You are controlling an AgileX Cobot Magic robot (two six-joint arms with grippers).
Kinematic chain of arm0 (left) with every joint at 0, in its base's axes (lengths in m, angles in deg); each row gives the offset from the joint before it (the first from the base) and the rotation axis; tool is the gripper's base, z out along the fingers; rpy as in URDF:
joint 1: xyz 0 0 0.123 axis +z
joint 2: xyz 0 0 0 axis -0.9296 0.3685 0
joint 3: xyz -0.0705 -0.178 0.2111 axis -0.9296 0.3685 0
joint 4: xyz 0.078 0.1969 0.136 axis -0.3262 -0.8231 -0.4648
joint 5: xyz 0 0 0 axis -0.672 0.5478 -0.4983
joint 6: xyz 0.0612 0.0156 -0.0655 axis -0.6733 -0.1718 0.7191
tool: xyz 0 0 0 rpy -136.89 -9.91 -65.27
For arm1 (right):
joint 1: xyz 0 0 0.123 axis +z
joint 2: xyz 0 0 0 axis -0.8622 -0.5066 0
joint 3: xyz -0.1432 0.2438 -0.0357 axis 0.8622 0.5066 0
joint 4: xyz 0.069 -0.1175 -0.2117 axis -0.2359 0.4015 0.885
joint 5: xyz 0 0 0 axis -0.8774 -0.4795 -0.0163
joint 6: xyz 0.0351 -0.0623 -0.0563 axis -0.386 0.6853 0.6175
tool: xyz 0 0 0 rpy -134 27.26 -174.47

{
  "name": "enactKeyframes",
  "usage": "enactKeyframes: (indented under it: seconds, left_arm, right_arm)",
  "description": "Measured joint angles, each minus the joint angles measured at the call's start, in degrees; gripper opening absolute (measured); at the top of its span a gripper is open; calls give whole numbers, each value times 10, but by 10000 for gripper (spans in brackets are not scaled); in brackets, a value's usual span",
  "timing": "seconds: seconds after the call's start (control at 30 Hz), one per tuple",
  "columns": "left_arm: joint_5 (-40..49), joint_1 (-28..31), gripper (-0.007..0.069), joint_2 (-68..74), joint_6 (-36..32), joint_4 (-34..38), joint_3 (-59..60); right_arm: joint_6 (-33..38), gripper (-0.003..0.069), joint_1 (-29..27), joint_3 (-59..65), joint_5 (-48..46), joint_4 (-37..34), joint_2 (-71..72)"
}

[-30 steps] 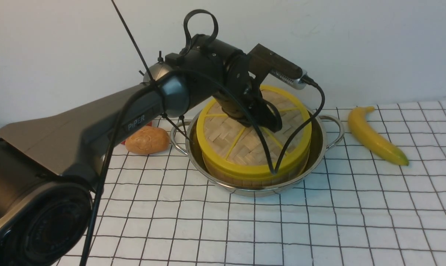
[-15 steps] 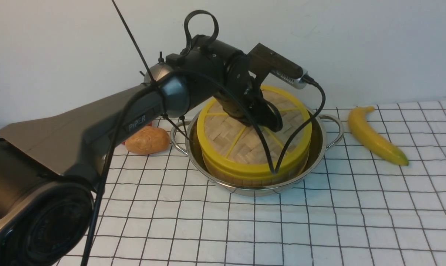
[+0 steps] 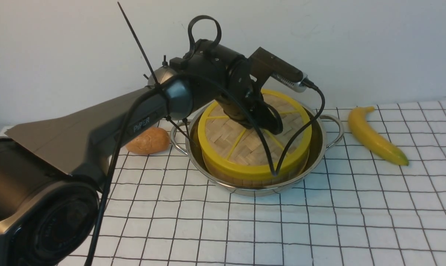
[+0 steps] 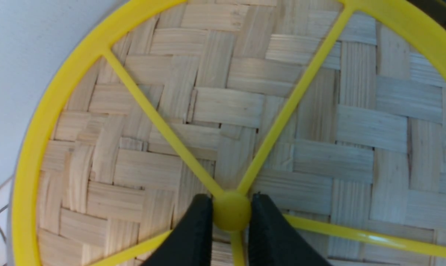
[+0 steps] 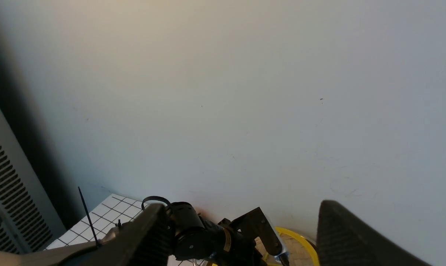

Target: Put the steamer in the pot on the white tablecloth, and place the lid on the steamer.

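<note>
Wrist views: woven lid (image 3: 252, 144) with yellow rim and spokes; left jaws (image 4: 231, 225) grip its round yellow knob (image 4: 232, 211), right jaws (image 5: 245, 232) wide open

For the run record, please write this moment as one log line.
left gripper: closed on lid knob | lid: on steamer | steamer: in pot

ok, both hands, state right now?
Left hand: closed on the lid's knob.
Right hand: open, nothing between the fingers.

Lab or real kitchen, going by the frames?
Probably a lab-style test bench: black robot arm, grid-patterned white tablecloth against a bare pale wall. No stove or sink in view.
</note>
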Motion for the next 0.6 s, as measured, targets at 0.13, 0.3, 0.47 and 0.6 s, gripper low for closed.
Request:
enactKeyframes:
  seconds: [0.13, 0.3, 0.47, 0.6]
  left_arm:
    - [1, 0, 156, 0, 0, -4, 0]
    - [7, 0, 342, -5, 0, -23, 0]
    - [51, 0, 608, -53, 13, -55, 0]
    - [106, 0, 649, -108, 34, -76, 0]
  right_arm:
    - [0, 519, 0, 0, 0, 0, 0]
    - [0, 519, 0, 0, 0, 0, 0]
    - [1, 519, 0, 0, 0, 6, 0]
    - [17, 519, 0, 0, 0, 30, 0]
